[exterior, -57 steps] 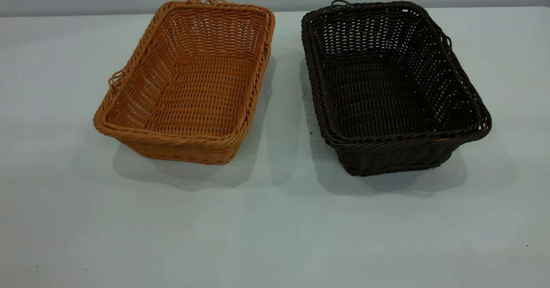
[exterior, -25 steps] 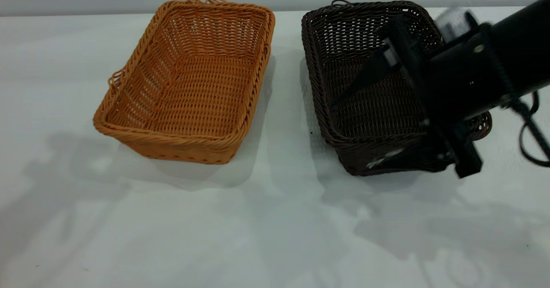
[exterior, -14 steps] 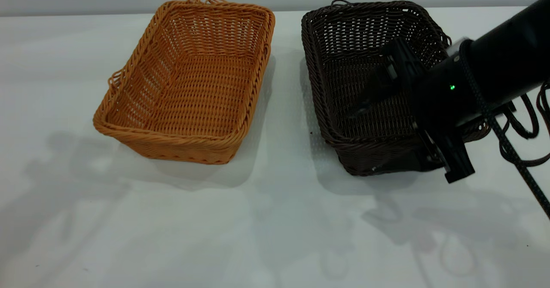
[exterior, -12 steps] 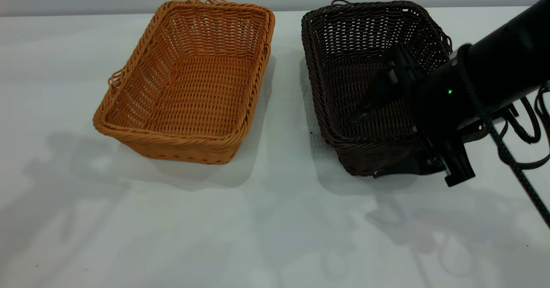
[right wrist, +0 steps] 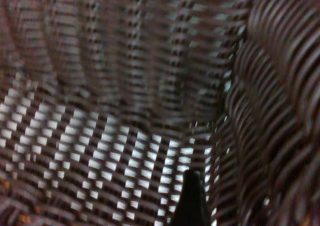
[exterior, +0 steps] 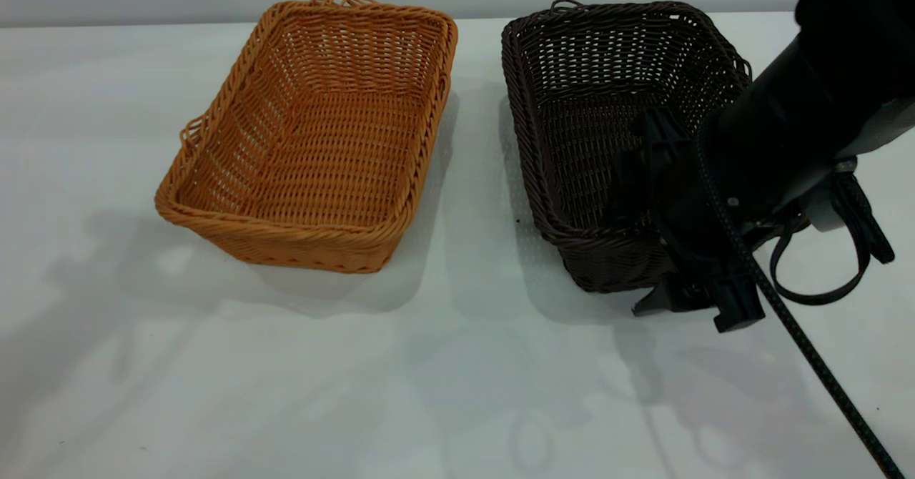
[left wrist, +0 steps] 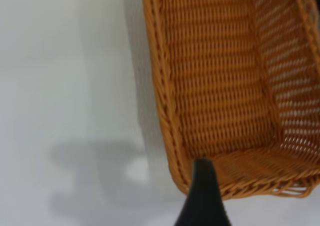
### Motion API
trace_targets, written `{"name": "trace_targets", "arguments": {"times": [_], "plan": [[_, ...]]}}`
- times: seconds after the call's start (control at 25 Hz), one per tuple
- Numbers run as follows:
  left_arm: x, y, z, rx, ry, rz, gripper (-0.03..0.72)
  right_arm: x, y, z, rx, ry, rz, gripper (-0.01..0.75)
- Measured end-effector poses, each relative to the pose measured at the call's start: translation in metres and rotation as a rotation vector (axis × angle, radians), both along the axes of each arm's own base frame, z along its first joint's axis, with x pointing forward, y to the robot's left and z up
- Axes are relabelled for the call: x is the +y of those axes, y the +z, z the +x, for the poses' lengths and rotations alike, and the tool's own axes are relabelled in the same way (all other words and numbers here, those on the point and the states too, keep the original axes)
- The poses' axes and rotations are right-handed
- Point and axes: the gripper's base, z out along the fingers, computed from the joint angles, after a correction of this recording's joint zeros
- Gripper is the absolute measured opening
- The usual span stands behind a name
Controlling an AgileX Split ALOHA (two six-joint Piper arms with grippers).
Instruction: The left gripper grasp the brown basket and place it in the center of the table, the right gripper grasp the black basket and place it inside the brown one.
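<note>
Your right gripper straddles the near wall of the black basket toward the table's right edge, fingers spread, gripping nothing, while the brown basket waits left, left gripper's fingers unclear.

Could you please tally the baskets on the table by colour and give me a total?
Brown basket: 1
Black basket: 1
Total: 2, both standing on the table.
</note>
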Motion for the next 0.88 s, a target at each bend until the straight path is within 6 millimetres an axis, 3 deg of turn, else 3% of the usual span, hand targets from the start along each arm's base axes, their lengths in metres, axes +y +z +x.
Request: {"name": "trace_targets", "arguments": {"times": [0.32,0.88], "plan": [[-0.003,-0.027,0.039,0.073,-0.001,0.004,0.509,-0.006,-0.001,0.001,-0.007,-0.080,-0.059,0.503],[-0.010,-0.105,0.123,0.165,-0.030,0.029,0.509,-0.011,-0.001,0.003,-0.022,-0.103,-0.112,0.488]]}}
